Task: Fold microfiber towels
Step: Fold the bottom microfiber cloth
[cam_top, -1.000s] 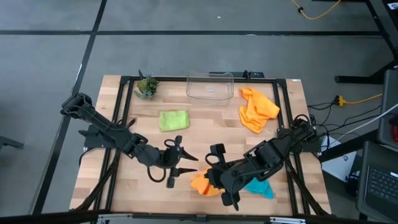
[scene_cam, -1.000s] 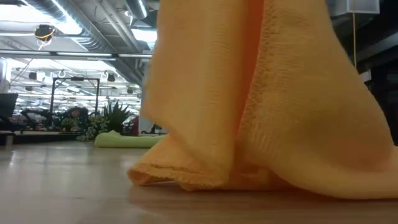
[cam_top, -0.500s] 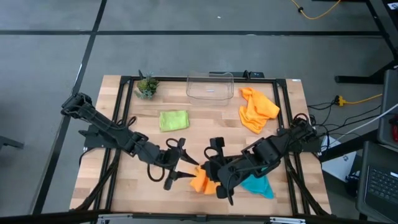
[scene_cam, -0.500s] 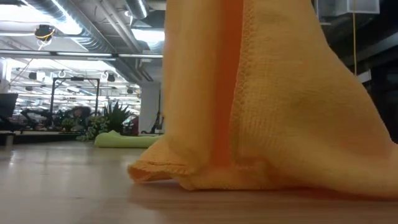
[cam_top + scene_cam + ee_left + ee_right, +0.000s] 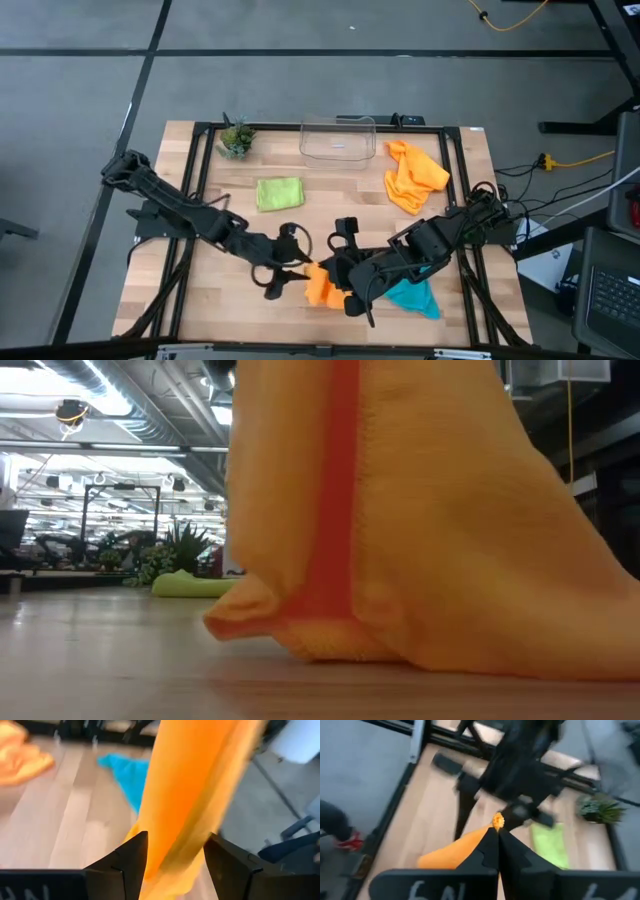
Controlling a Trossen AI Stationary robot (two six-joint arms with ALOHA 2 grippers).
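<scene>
On the wooden counter [image 5: 170,280], near its front edge, the soft orange microfiber towel [image 5: 322,288] hangs pinched in the tightly shut right hand [image 5: 498,831]. The left hand [image 5: 175,854] stands apart around the hanging edge. It should close gently on that edge, then both should lay it flat.

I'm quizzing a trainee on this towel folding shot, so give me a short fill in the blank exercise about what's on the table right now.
1. The right gripper is shut on the ____ towel near the table's front edge.
2. The left gripper's fingers stand on either side of that towel, still ____.
3. The folded towel near the plant is lime ____.
4. The clear bin stands between the plant and the other ____ towel.

Missing words: orange; open; green; orange
</scene>
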